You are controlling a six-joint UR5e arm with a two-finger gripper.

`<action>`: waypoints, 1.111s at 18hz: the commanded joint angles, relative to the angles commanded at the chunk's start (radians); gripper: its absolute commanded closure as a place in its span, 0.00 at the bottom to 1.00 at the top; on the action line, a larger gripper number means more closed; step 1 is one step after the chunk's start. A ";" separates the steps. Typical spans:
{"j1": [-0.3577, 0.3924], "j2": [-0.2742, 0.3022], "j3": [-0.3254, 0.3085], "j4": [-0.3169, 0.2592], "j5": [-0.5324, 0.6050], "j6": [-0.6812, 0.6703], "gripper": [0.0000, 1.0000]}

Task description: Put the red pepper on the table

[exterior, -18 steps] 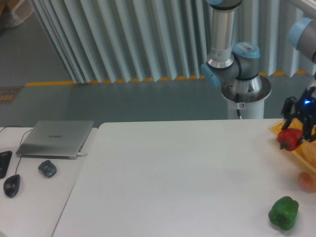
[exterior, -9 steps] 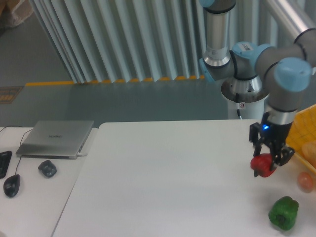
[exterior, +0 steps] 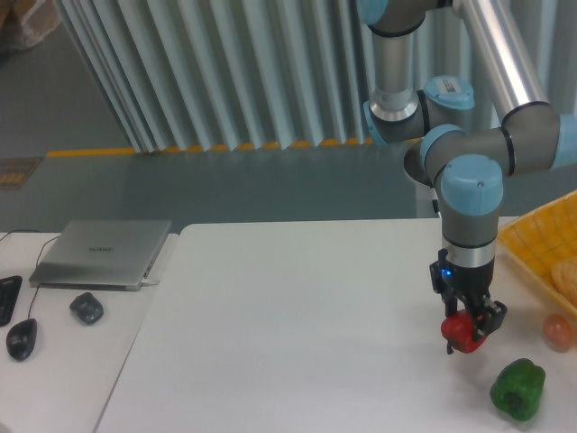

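Item: pincer [exterior: 467,332], pointing straight down and closed on the red pepper [exterior: 462,334], which hangs low over the white bench [exterior: 297,325], presumably held so for a gentle set-down; contact with the surface cannot be told. Nearby: green pepper [exterior: 517,389] just right of and nearer the camera than the pincer; small orange-pink fruit [exterior: 558,331] to its right; yellow basket [exterior: 534,241] beyond that. Directly below the pincer nothing appears to obstruct. Far left: laptop [exterior: 102,253].

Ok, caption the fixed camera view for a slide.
Claw holds the red pepper low over the table, left of the green pepper and basket.
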 joint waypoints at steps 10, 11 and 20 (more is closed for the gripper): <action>-0.002 -0.006 -0.017 -0.006 0.034 -0.003 0.50; -0.002 -0.006 -0.014 -0.006 0.034 0.000 0.16; -0.002 0.005 0.007 -0.003 0.034 -0.017 0.00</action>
